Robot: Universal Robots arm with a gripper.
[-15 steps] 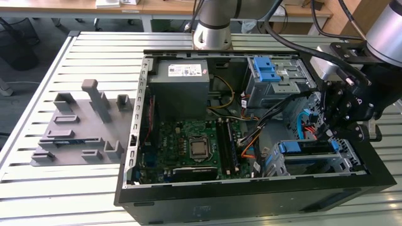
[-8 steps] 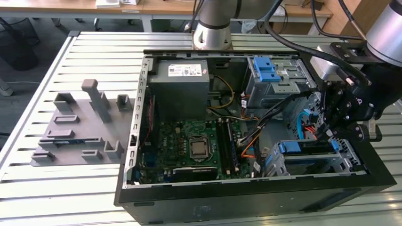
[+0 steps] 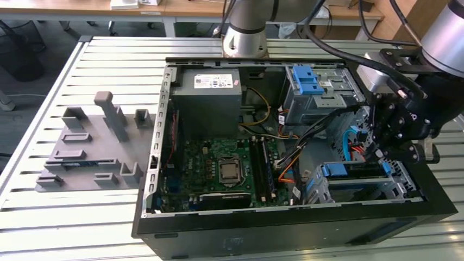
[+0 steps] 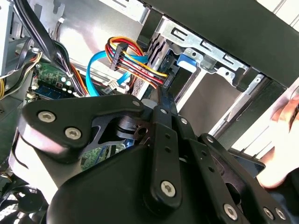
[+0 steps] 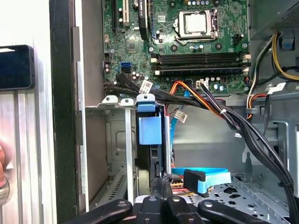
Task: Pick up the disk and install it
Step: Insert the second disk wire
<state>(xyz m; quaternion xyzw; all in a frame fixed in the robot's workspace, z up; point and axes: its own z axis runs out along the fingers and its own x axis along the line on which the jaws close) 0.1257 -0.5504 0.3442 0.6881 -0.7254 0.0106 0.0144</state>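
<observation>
Exterior view, left to right: grey moulded fixture (image 3: 91, 149) with upright posts, lying on the slatted metal table (image 3: 43, 228) at middle left, apart from the case; open black computer case (image 3: 290, 231), its near wall cut off at the bottom edge; inside it, grey power-supply box (image 3: 210, 95) at upper centre, green motherboard (image 3: 217, 171) below it, metal drive cage (image 3: 319, 92) with a blue latch at upper right; the disk (image 3: 353, 170), blue-framed, seated on edge in the lower-right drive bay, most of its body hidden by the bay's metal. The gripper (image 3: 395, 155), black, hangs at the right edge just above that bay, its fingertips hard to make out there. In the first wrist view the disk (image 5: 150, 135) stands upright in the bay at centre, a blue tab on its end, and the gripper (image 5: 161, 184) at the bottom edge has its fingers pressed together, tips at the disk's lower end; whether they pinch it cannot be told. In the second wrist view, multicoloured power cables (image 4: 135, 63) run to the bay at upper centre; a person's hand (image 4: 282, 140), blurred and cut off, lies at the right edge.
</observation>
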